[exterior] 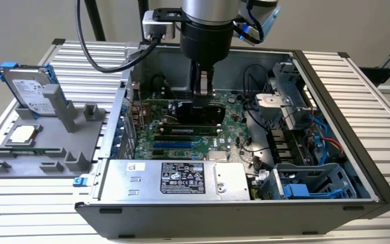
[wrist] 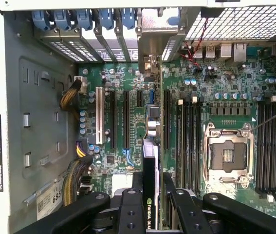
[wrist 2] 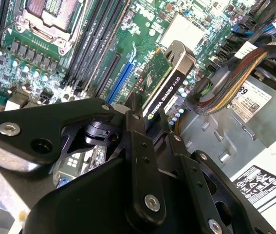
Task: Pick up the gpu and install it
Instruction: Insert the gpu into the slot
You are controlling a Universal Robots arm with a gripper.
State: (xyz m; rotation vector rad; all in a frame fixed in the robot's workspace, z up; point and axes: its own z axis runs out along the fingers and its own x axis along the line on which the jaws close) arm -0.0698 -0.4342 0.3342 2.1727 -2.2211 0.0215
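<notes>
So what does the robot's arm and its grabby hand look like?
The arm is a fat round tube, silver above and black below, with thick black cables looping beside it. The gripper is black metal: flat jointed bars held by shiny silver screws, ending in slim fingers.

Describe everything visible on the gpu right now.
The gpu is a thin green circuit card with a black cooler shroud on one face and a silver bracket at one end. It stands on edge, gripped at its upper edge between the fingers of the pincer, inside the open computer case. In the first wrist view it hangs edge-on over the motherboard, near the expansion slots; whether it touches them can't be told.
</notes>
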